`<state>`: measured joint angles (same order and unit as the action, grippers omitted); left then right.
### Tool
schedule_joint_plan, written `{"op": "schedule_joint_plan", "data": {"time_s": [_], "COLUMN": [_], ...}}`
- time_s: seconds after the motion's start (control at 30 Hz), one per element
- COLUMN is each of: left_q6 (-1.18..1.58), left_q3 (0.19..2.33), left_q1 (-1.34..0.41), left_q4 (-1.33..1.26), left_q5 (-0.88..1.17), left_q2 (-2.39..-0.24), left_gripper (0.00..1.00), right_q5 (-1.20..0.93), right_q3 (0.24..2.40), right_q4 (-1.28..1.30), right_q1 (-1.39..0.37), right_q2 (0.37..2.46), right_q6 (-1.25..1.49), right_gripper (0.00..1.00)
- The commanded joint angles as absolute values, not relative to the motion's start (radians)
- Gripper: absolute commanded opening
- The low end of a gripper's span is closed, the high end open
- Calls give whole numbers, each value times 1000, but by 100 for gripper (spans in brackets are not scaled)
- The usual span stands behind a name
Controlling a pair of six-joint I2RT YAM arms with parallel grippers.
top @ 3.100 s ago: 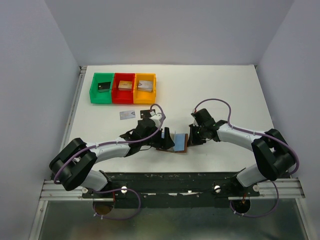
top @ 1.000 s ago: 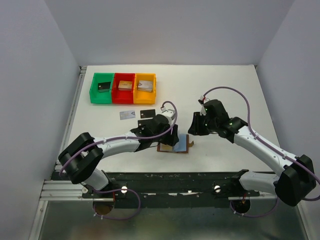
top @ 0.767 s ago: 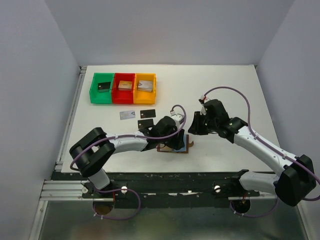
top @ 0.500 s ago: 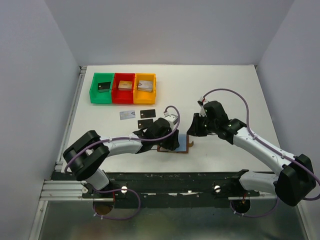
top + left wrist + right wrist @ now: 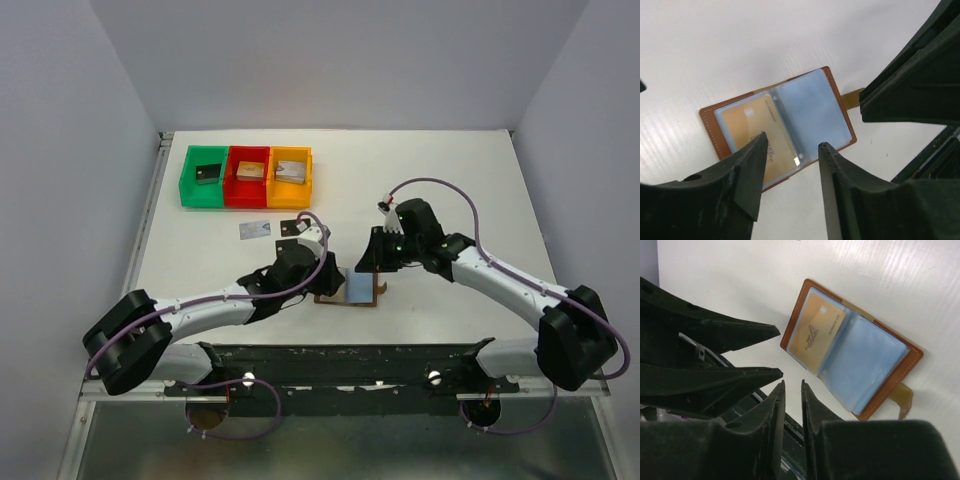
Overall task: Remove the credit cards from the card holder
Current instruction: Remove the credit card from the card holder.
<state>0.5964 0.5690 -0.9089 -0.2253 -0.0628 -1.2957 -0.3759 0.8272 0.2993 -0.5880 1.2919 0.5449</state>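
Left hand [image 5: 792,142] back from flat, open brown-leather card holder [image 5: 812,110].

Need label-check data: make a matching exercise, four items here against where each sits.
Things: 1 gold card; 2 silvery card; 3 black block; 4 card holder.
Places: A in the green tray; B spread open on the table; C tucked inside the card holder; D loose on the table.
Pairs: 1-C, 2-D, 3-A, 4-B.

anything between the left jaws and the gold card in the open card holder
Nothing loose. The left gripper hangs open over the card holder; only the holder's clear sleeve covers the gold card.
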Motion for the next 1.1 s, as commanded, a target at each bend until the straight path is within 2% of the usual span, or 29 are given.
{"op": "schedule_joint_plan", "data": {"time_s": [0.0, 0.17, 0.37, 0.73, 0.83, 1.07], "left_q6": [675, 715, 713, 713, 709, 706], "left_q3": [520, 480, 482, 495, 489, 453], "left_q1": [-896, -873, -853, -851, -851, -851], "left_q4": [-141, -127, -159, -192, -199, -253], "left_q5": [-239, -255, -252, -226, -224, -235], "left_q2": [-1261, -1266, -1302, -1358, -1344, -1281], "left_gripper": [50, 41, 27, 21, 16, 15], "right_q5": [-491, -541, -574, -545, -538, -522], "right_q3": [862, 818, 779, 753, 749, 736], "right_q4": [197, 62, -63, -81, -83, -86], "right_q1": [-614, -615, -615, -615, -615, -615], "right_q2": [1391, 1485, 1589, 1654, 1669, 1695], "right_q6": [583, 626, 684, 683, 678, 673], "right_gripper": [27, 36, 36, 36, 36, 36]}}
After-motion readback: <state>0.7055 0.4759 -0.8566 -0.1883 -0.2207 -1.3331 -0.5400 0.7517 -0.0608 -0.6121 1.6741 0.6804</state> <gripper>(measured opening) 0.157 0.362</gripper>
